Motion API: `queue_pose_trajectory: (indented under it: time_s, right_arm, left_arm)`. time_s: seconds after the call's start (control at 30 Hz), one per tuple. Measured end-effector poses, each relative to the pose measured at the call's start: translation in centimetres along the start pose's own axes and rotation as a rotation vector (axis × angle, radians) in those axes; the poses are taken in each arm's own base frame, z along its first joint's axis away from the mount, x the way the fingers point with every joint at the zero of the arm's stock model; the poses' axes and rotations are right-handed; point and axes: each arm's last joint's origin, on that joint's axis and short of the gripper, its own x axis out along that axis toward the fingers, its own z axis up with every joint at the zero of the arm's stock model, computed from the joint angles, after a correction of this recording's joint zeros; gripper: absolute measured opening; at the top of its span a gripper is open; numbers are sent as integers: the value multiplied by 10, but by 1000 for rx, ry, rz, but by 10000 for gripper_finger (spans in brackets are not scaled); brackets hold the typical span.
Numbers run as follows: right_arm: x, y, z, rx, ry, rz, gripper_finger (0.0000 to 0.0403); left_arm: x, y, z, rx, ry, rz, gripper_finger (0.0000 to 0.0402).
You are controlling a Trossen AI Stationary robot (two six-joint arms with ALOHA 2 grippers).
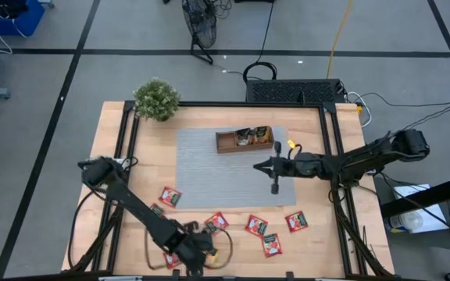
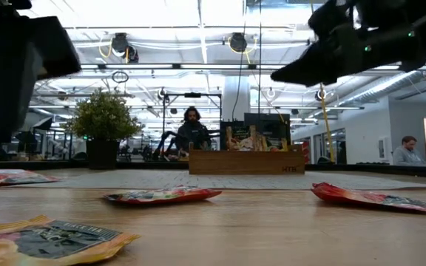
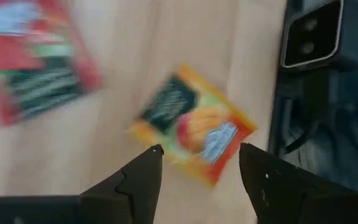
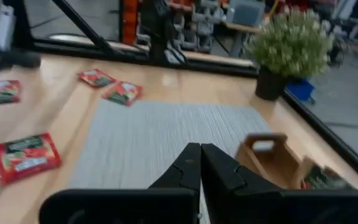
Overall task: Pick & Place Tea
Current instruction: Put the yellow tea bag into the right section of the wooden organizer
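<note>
An orange-yellow tea packet (image 3: 194, 124) lies flat on the wood near the table's front edge, also close up in the low view (image 2: 50, 238). My left gripper (image 3: 199, 152) hovers open above it, one fingertip over each side, at the table's near edge (image 1: 201, 255). Red tea packets lie scattered on the wood (image 1: 169, 197), (image 1: 256, 225), (image 1: 296, 222), and one (image 3: 36, 62) lies beside the orange one. My right gripper (image 1: 260, 165) hangs shut and empty over the grey mat (image 1: 209, 176), near the wooden tray (image 1: 244, 140).
A potted plant (image 1: 157, 99) stands at the table's far left corner. The tray (image 2: 246, 161) holds packets at the mat's far edge. A black camera box (image 3: 309, 37) sits at the table's near edge beside the orange packet. A black frame (image 1: 330, 156) borders the table.
</note>
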Motion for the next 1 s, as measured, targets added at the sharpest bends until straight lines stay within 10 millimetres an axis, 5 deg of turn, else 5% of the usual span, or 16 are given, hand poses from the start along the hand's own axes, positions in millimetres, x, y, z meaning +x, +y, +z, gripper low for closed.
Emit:
queue_pose_trajectory:
  time_s: [0.23,0.4,1.0]
  right_arm:
    - [-6,10,11,-34,-75,39,0]
    - [-8,13,13,-44,-86,55,0]
    - [-8,13,13,-38,-88,55,0]
  left_arm:
    - [22,-27,9,137,73,14,214]
    - [24,-44,-4,269,46,16,214]
    - [54,-42,-22,330,23,141,213]
